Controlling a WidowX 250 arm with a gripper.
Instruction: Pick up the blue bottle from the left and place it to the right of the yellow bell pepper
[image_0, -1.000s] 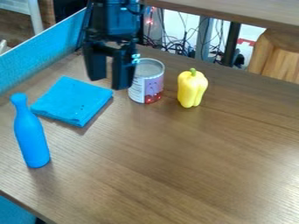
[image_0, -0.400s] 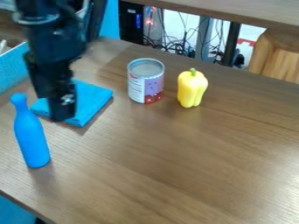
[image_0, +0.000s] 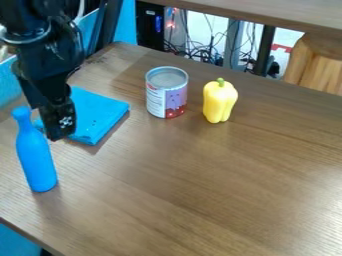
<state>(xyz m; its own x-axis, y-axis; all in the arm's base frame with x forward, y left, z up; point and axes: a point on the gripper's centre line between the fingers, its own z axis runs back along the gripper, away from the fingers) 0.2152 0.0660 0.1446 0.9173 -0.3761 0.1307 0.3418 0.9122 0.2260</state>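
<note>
The black gripper (image_0: 53, 119) hangs at the left, just right of the neck of a blue bottle (image_0: 37, 160) that stands upright; whether the two touch is unclear. Behind and to the right of the gripper lies a folded blue cloth (image_0: 100, 114), partly covered by it. A can (image_0: 166, 95) with a white, purple and red label stands right of the cloth. Further right is a yellow pepper (image_0: 219, 102), upright with its green stem on top.
The brown wooden table (image_0: 194, 185) carries these things. A blue mesh-like bin wall (image_0: 9, 82) runs along the upper left. Cables (image_0: 207, 47) and a wooden chair (image_0: 317, 62) are beyond the back edge.
The gripper has moved from beside the can to the left and toward the camera, over the cloth to the bottle's neck, and has turned. The objects have stayed where they were.
</note>
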